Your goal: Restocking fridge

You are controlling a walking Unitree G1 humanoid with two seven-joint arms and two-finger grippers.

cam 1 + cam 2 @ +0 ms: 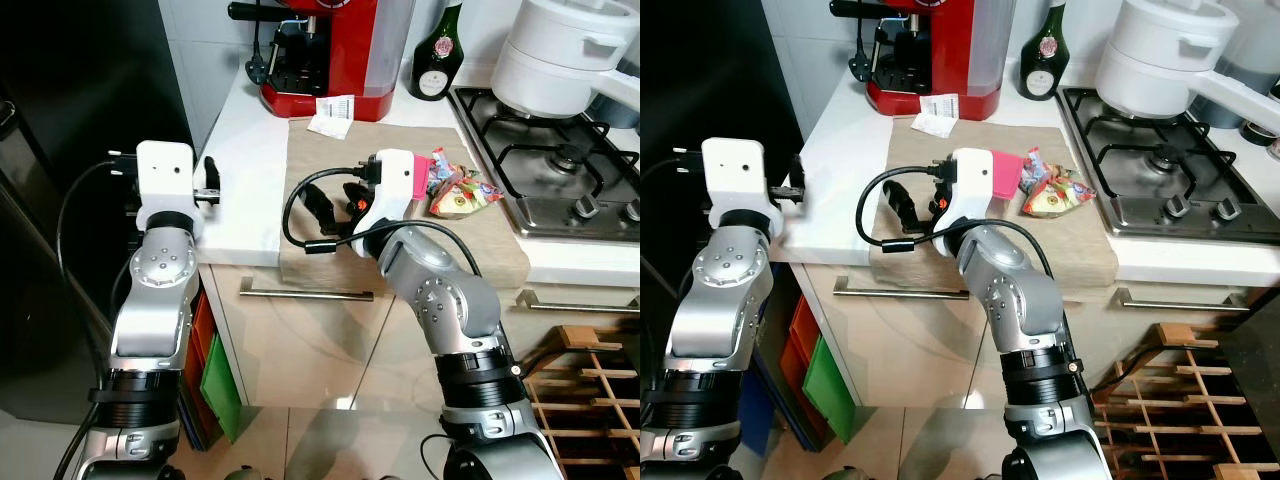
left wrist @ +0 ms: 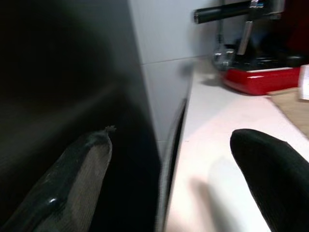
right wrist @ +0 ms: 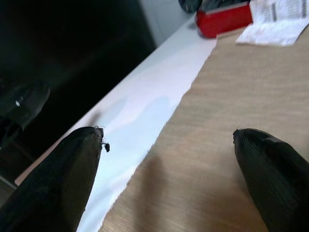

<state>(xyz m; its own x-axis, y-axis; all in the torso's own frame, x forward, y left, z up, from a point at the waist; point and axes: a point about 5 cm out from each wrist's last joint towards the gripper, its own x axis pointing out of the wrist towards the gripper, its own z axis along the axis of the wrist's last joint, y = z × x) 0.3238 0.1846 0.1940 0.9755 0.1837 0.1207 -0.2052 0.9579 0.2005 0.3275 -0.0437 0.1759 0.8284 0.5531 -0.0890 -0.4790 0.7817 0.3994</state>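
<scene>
The black fridge (image 1: pixel 80 120) stands left of the white counter (image 1: pixel 250 140). My left gripper (image 1: pixel 207 182) is open at the counter's left edge, next to the fridge's side (image 2: pixel 63 72); nothing is between its fingers (image 2: pixel 263 164). My right gripper (image 1: pixel 335 200) is open low over the beige mat (image 1: pixel 330 150), holding nothing; its fingertips (image 3: pixel 72 164) point toward the fridge. Behind the right wrist lie colourful snack packets (image 1: pixel 462 190) and a pink pack (image 1: pixel 420 178) on the mat.
A red coffee machine (image 1: pixel 330 50), a paper slip (image 1: pixel 332 115) and a green bottle (image 1: pixel 437 50) stand at the back. The gas hob (image 1: pixel 560 160) with a white pot (image 1: pixel 560 50) is on the right. Below are a drawer handle (image 1: pixel 305 293), coloured flat boards and a wooden rack (image 1: pixel 590 390).
</scene>
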